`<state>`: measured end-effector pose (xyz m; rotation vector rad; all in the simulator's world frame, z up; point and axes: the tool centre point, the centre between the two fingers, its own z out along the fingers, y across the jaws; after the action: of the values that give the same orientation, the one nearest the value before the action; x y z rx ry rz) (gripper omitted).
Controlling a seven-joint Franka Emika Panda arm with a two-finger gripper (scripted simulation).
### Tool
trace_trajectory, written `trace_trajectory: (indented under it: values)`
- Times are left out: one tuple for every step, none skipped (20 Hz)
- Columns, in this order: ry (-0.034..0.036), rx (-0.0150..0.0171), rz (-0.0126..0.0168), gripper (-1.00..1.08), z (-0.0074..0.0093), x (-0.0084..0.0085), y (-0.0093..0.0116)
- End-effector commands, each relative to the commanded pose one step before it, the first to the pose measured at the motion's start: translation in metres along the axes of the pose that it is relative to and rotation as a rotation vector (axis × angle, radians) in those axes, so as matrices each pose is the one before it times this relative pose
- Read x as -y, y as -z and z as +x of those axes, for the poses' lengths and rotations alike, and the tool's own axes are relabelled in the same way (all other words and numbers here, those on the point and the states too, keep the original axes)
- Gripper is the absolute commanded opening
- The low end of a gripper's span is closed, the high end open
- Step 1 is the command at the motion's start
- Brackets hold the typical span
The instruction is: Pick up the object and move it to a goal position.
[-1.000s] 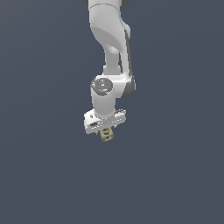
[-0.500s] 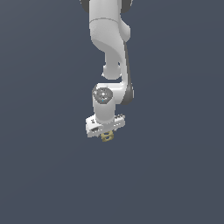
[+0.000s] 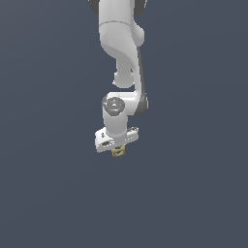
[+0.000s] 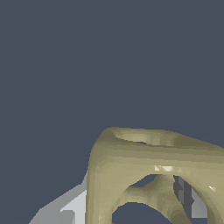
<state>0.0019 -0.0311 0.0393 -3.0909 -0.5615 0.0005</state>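
Note:
The object (image 3: 118, 152) is a small tan-yellow lattice piece with round holes, hanging just under the white hand of the arm in the exterior view. My gripper (image 3: 117, 151) is shut on it, and the fingers are mostly hidden by the hand and the piece. In the wrist view the object (image 4: 148, 175) fills the lower right of the frame close up, with a grey fingertip (image 4: 189, 197) showing through one of its holes and a pale finger (image 4: 72, 205) beside it.
The white arm (image 3: 121, 43) reaches in from the top of the exterior view. Behind everything is a plain dark grey-blue background with no other objects or edges in sight.
The arm has barely moved, and its hand is only slightly lower in the exterior view. The grip on the piece looks the same.

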Motion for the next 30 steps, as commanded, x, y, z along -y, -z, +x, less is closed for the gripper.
trace_trajectory:
  values:
    - [0.00003,-0.00021,-0.00013,-1.00,0.00009,-0.00004,0.00006]
    - [0.00084,-0.00106,-0.00026,-1.00,0.00052,0.00041,0.00069]
    - [0.00000,0.00000,0.00000,-1.00,0.00015,0.00024,0.00034]
    - [0.00000,0.00000,0.00000,-1.00,0.00045,0.00071,0.00103]
    - [0.00000,0.00000,0.00000,-1.00,0.00076,0.00119,0.00172]
    - [0.00000,0.00000,0.00000,-1.00,0.00106,0.00167,0.00241]
    - [0.00000,0.00000,0.00000,-1.00,0.00136,0.00213,0.00309]
    - [0.00000,0.00000,0.00000,-1.00,0.00166,0.00259,0.00375]
    - [0.00000,0.00000,0.00000,-1.00,0.00194,0.00303,0.00439]
    - [0.00000,0.00000,0.00000,-1.00,0.00222,0.00345,0.00501]
    - [0.00000,0.00000,0.00000,-1.00,0.00249,0.00386,0.00561]
    - [0.00000,0.00000,0.00000,-1.00,0.00274,0.00425,0.00619]
    - [0.00000,0.00000,0.00000,-1.00,0.00299,0.00462,0.00674]
    - [0.00013,0.00033,-0.00033,-1.00,0.00329,0.00508,0.00714]
    - [0.00000,0.00000,0.00000,-1.00,0.00346,0.00531,0.00777]
    - [0.00000,0.00000,0.00000,-1.00,0.00369,0.00563,0.00826]
    - [0.00000,0.00000,0.00000,-1.00,0.00390,0.00592,0.00870]
    - [0.00000,0.00000,0.00000,-1.00,0.00406,0.00613,0.00902]
    - [0.00000,0.00000,0.00000,-1.00,0.00417,0.00627,0.00923]
    - [0.00000,0.00000,0.00000,-1.00,0.00425,0.00635,0.00937]
    - [0.00000,0.00000,0.00000,-1.00,0.00431,0.00640,0.00946]
    - [0.00000,0.00000,0.00000,-1.00,0.00436,0.00643,0.00951]
    - [0.00000,0.00000,0.00000,-1.00,0.00439,0.00644,0.00954]
    - [0.00000,0.00000,0.00000,-1.00,0.00442,0.00644,0.00954]
    - [0.00000,0.00000,0.00000,-1.00,0.00445,0.00642,0.00953]
    - [0.00000,0.00000,0.00000,-1.00,0.00447,0.00640,0.00950]
    - [-0.00028,0.00039,-0.00008,-1.00,0.00452,0.00620,0.00922]
    - [0.00000,0.00000,0.00000,-1.00,0.00450,0.00632,0.00940]
    - [0.00000,0.00000,0.00000,-1.00,0.00451,0.00627,0.00934]
    - [0.00000,0.00000,0.00000,-1.00,0.00451,0.00622,0.00926]
